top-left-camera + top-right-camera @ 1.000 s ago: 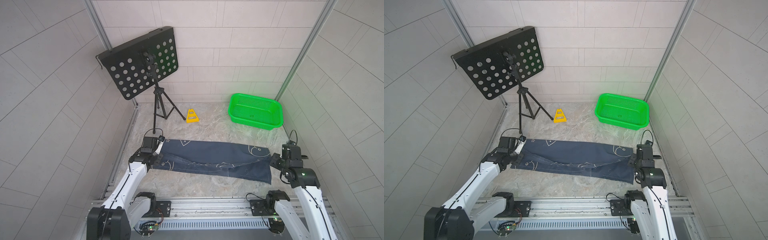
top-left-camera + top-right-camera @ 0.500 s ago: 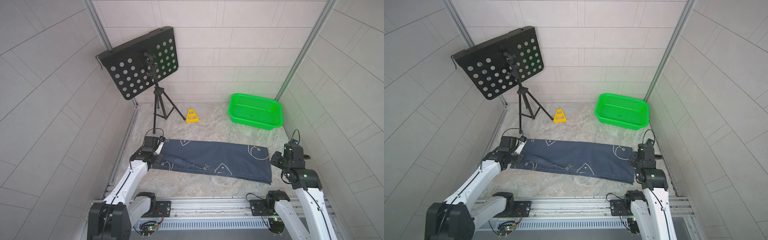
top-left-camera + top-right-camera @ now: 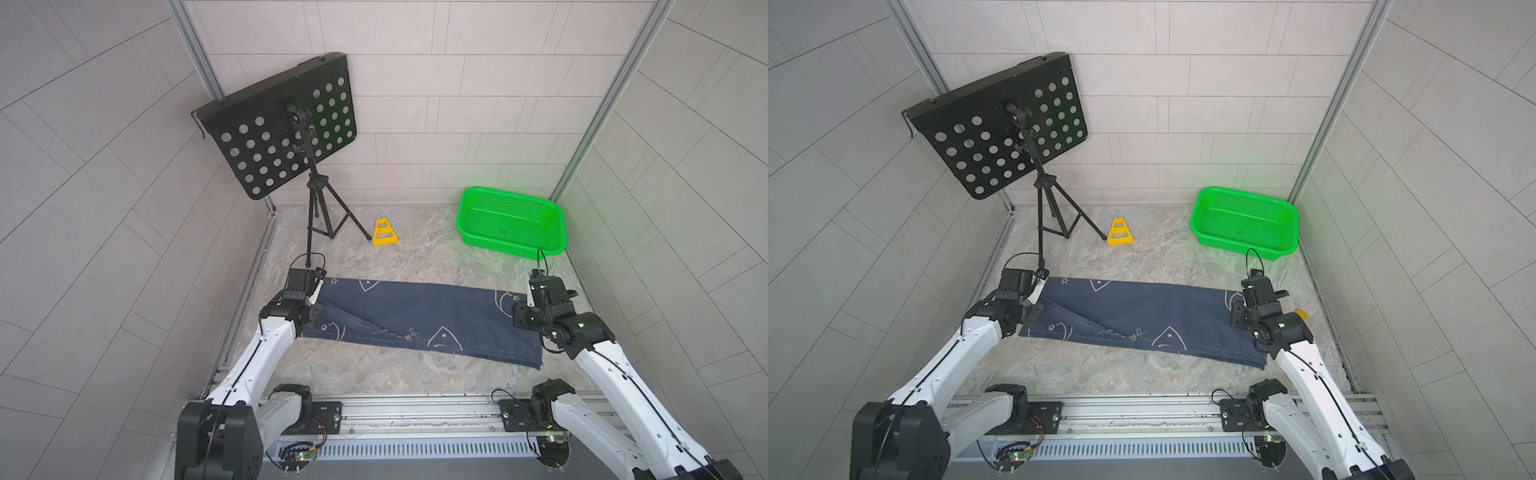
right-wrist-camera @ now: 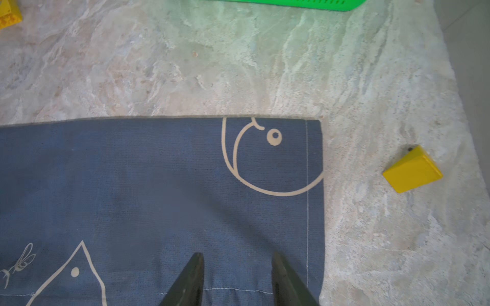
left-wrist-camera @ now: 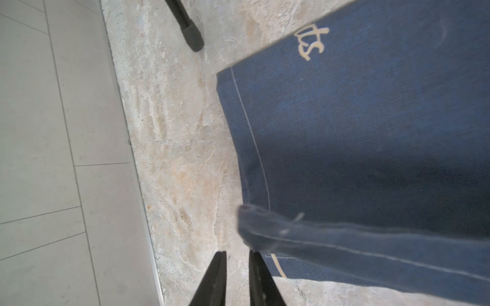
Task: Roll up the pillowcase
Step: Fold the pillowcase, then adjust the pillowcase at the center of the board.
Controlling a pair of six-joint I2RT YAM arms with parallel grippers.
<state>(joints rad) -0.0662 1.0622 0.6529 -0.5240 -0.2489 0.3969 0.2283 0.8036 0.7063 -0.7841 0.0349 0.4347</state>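
The pillowcase (image 3: 415, 316) (image 3: 1142, 311) lies on the stone floor as a long navy band, folded lengthwise, with pale whale outlines. My left gripper (image 3: 319, 279) (image 3: 1042, 276) is at its left end. In the left wrist view the left gripper (image 5: 237, 253) is narrowly open over bare floor, and a raised cloth corner (image 5: 265, 227) lies just beyond one fingertip. My right gripper (image 3: 521, 309) (image 3: 1239, 309) hovers over the right end. In the right wrist view the right gripper (image 4: 237, 254) stands open above the pillowcase (image 4: 159, 185) near its stitched edge, with nothing between the fingers.
A green basket (image 3: 505, 246) stands at the back right. A black music stand (image 3: 282, 124) is at the back left, with one tripod foot (image 5: 192, 39) close to the cloth's corner. A yellow wedge (image 3: 384, 232) sits behind the cloth, and a yellow block (image 4: 412, 169) beside its right end.
Both grippers have opened and let go of the cloth's ends. The near layer, loose a second ago, now lies folded over the band. The right gripper has moved a little inward over the cloth.
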